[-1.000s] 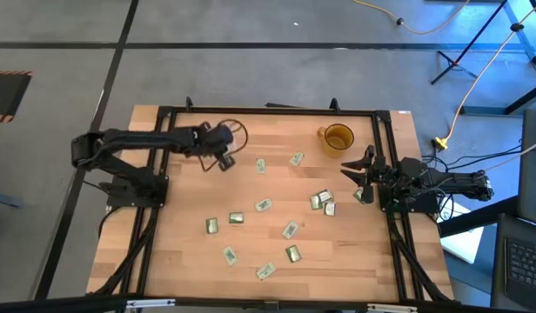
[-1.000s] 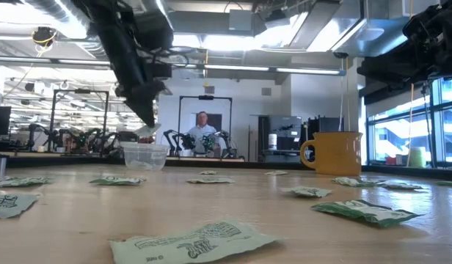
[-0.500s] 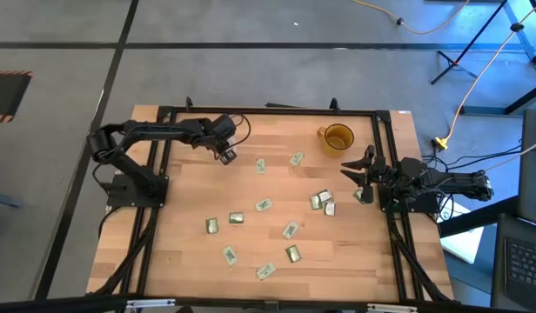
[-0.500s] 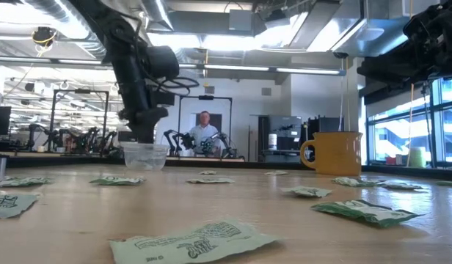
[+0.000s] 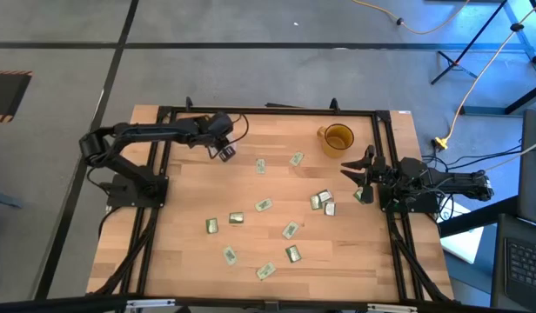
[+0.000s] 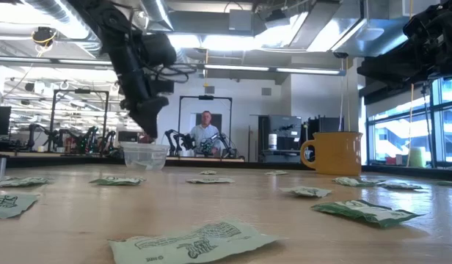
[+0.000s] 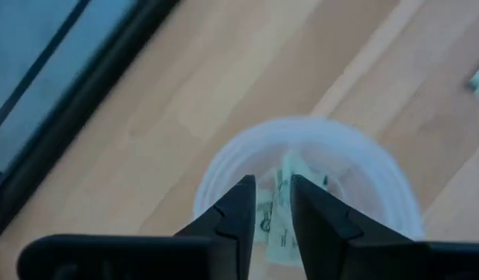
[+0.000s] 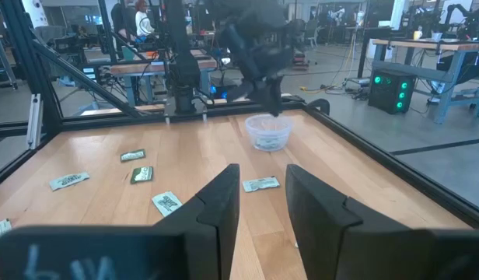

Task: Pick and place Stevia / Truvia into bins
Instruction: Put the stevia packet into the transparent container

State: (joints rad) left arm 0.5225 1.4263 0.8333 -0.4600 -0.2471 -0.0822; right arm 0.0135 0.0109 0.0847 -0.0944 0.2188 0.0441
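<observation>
overhead view: the left gripper (image 5: pixel 224 151) reaches over the far left part of the wooden table (image 5: pixel 181 252), covering the clear cup (image 6: pixel 144 155) from above — the cup itself cannot be made out in this view. the amber mug (image 5: pixel 337 137) stands near the far edge toward the right side, well apart from the left gripper. about a dozen green-and-white sachets (image 5: pixel 263 205) lie scattered flat across the middle and near part of the table, a small cluster (image 5: pixel 321 201) of them just in front of the right gripper (image 5: pixel 358 176), which waits at the right edge of the table.

table-level view: here the clear cup shows in profile, upright on the table, with the left gripper (image 6: pixel 147 134) tilted directly above its rim. the amber mug (image 6: pixel 334 153) stands to the right, handle on its left side. a person (image 6: pixel 205 136) sits in the room behind.

left wrist view: the fingers (image 7: pixel 236 208) stand close together with a narrow gap, over the cup's mouth (image 7: pixel 364 159); a sachet (image 7: pixel 282 214) shows in that gap, lying inside the cup — whether the pads touch it cannot be told.

right wrist view: the right gripper's fingers (image 8: pixel 221 204) stand slightly apart with nothing between them; the clear cup (image 8: pixel 268 131) shows across the table with the left arm (image 8: pixel 255 47) above it.
</observation>
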